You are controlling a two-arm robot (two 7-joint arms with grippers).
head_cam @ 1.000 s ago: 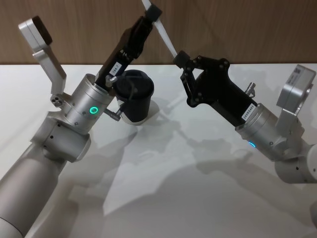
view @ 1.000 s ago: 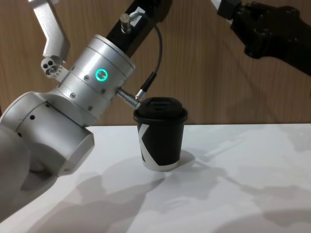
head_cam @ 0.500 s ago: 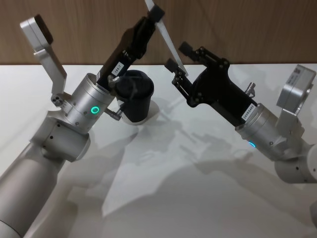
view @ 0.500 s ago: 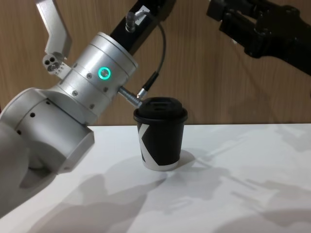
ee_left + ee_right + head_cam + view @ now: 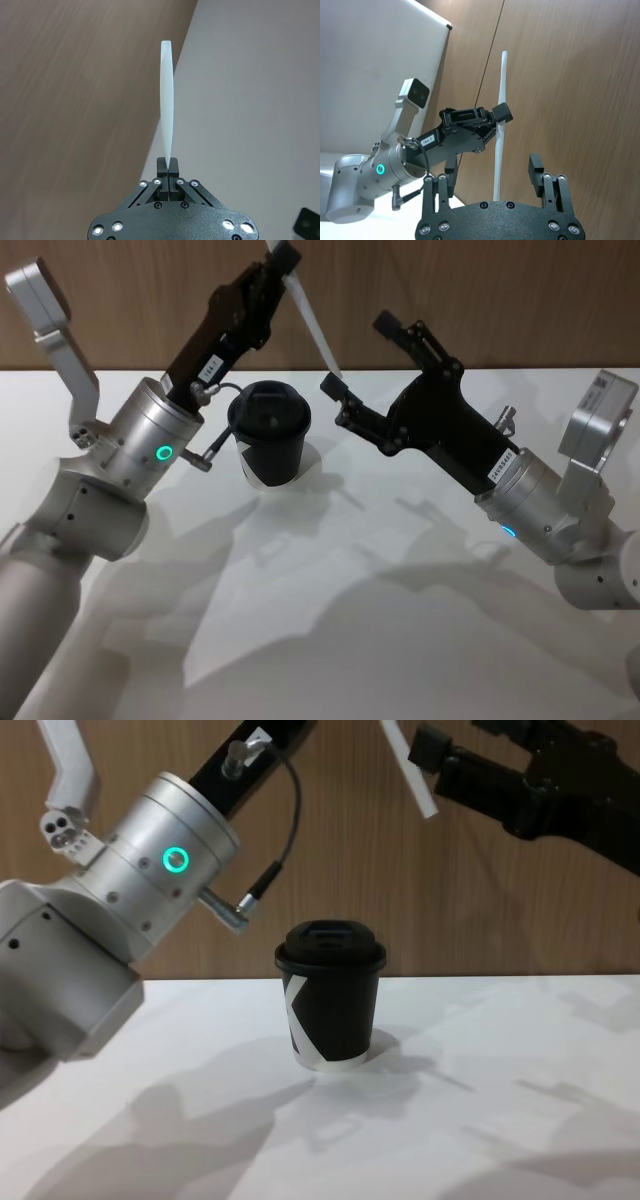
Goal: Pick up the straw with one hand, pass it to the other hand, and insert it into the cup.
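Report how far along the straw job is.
Done: the straw is off the table and looks handed over, clamped in the left pincer. In hand: the right pincer is open around the straw's lower end, not gripping. Left: inserting it; the cup stands lidded on the table, no straw in it.

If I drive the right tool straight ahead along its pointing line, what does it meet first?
Probably the straw, which runs between the open fingers of the right tool. The left tool clamping it lies just beyond. Depth is uncertain.
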